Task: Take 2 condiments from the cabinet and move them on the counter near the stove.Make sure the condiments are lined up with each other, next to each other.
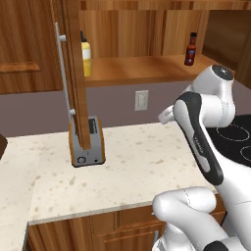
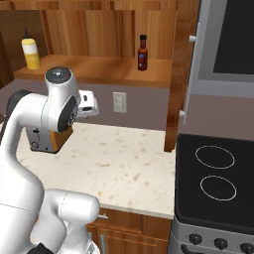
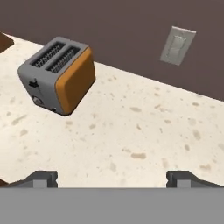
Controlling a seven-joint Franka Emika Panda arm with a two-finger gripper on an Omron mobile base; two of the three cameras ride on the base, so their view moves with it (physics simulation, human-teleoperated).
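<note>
Gripper [image 3: 112, 178]: jaws spread wide, nothing between them; two dark tips at the lower edge of the hand view, poised above bare counter.
Counter [image 3: 131, 140]: beige speckled stone, directly beneath the gripper; runs from the toaster across to the stove.
Toaster [image 3: 59, 74]: silver with orange sides, two slots facing up; standing on the counter, well apart from the gripper, close to the wall.
Wall outlet [image 3: 177, 45]: pale plate on the dark backsplash, above the counter and below the cabinet shelf.
Cabinet [image 2: 99, 67]: brown wood, open, flat shelf exposed; holds both condiments.
Yellow squeeze bottle [image 2: 30, 49]: upright on the shelf, long axis vertical, dark pointed tip upward; at the left end of the shelf, above the toaster.
Red sauce bottle [image 2: 143, 53]: upright on the shelf, long axis vertical, black cap upward; toward the right end of the shelf, well apart from the yellow squeeze bottle.
Cabinet door [image 1: 76, 73]: swung open, seen edge-on in the left base view, long silver bar handle [image 1: 62, 73] running vertically.
Stove [image 2: 216, 173]: flat black cooktop with two white ring outlines, at the right end of the counter.
</note>
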